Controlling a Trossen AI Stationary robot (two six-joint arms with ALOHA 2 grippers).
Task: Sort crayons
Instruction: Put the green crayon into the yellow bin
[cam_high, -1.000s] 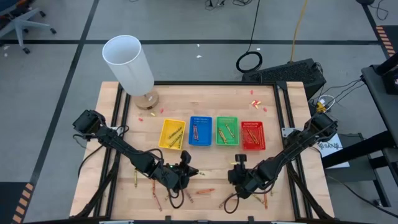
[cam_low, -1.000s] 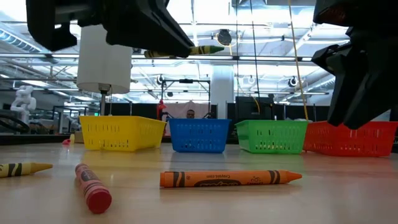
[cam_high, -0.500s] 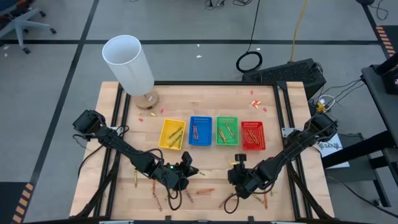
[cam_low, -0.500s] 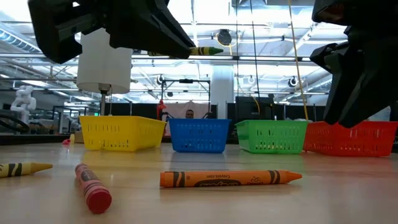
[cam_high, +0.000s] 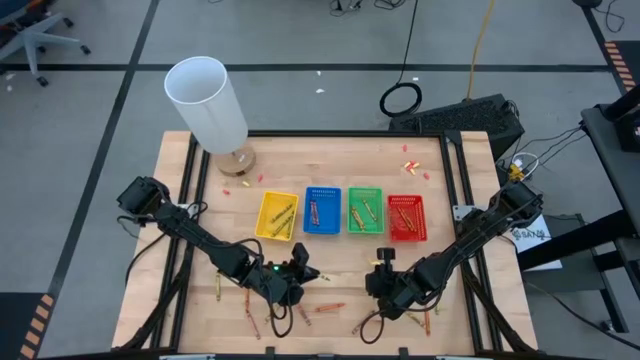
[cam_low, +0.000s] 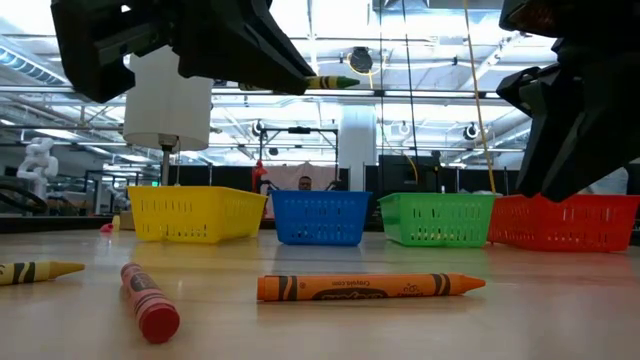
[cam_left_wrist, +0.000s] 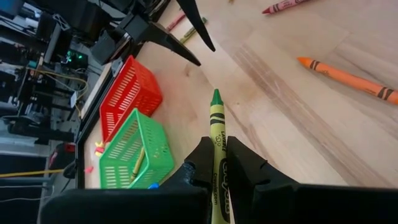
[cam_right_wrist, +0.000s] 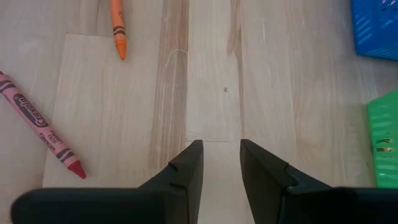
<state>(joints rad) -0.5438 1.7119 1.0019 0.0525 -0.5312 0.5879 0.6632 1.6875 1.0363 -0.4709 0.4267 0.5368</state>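
My left gripper hovers over the near middle of the table, shut on a yellow-green crayon whose green tip juts out past the fingers. My right gripper, also seen in the high view, hangs open over bare wood near the table's front, with nothing between its fingers. Loose crayons lie flat on the table: an orange one, a red one and a yellow one. More crayons lie in the coloured trays. My left gripper pinches the crayon's paper-wrapped shaft between its two fingers. The crayon lies along the fingers, its pointed end sticking out beyond their tips. The fingers slant down toward the table's right and slightly to its near side. The crayon is lifted clear of the table, close to level in the low view.
Four trays stand in a row at mid-table: yellow, blue, green and red. A tall white cylinder stands at the far left. More crayons lie near the front edge.
My left gripper has rolled a little about the line it points along, staying in place. The crayon has turned with it and stays in the hold, clear of the table.
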